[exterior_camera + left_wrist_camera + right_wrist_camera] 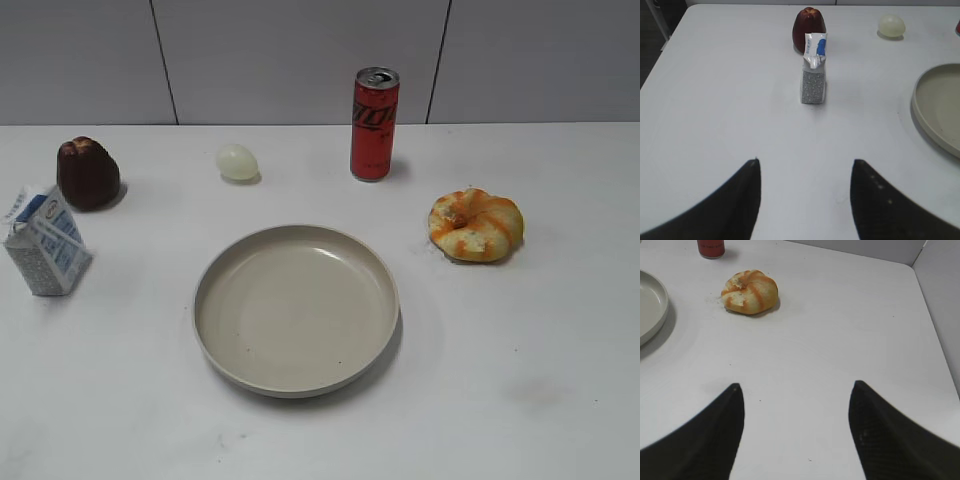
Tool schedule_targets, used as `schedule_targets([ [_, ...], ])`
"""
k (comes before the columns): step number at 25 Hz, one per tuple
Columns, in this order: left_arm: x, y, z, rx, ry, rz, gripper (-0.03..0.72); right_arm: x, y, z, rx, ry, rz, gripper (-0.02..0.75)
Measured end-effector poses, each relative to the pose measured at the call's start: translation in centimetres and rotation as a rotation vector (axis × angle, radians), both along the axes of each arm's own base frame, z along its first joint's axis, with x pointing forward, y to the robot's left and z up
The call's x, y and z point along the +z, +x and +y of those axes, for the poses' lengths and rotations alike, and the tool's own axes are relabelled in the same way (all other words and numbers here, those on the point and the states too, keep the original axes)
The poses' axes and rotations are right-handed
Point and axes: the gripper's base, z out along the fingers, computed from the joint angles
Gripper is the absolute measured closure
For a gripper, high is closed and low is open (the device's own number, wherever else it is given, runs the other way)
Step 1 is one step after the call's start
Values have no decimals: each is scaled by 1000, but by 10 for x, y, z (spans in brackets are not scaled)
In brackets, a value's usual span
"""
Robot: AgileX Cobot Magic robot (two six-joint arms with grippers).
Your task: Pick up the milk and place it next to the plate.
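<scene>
On the white table (520, 400), a red can (374, 124) stands upright at the far middle, a pale egg (238, 162) to its left, a dark brown fruit (87, 173) far left, and an orange-streaked bun (475, 225) right.

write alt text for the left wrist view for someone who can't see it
The open left gripper hangs over a white table, aimed at the upright milk carton ahead. A dark red-brown fruit sits right behind the carton, a pale egg farther right, the plate at right edge.

Dark lettering is running across the red drink can (375, 124), too blurred to read. Blue printing is showing on the milk carton (46, 243), also illegible.
</scene>
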Motion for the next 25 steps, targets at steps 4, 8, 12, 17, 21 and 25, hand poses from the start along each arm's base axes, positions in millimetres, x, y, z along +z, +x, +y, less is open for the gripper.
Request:
schedule_targets([
  [4,0,0,0,0,0,0,256,0,0,0,0,0,0,241],
  [8,0,0,0,0,0,0,256,0,0,0,0,0,0,241],
  [12,0,0,0,0,0,0,256,0,0,0,0,0,0,241],
  [17,0,0,0,0,0,0,256,0,0,0,0,0,0,241],
  [21,0,0,0,0,0,0,256,0,0,0,0,0,0,241],
  [25,0,0,0,1,0,0,256,0,0,0,0,0,0,241],
])
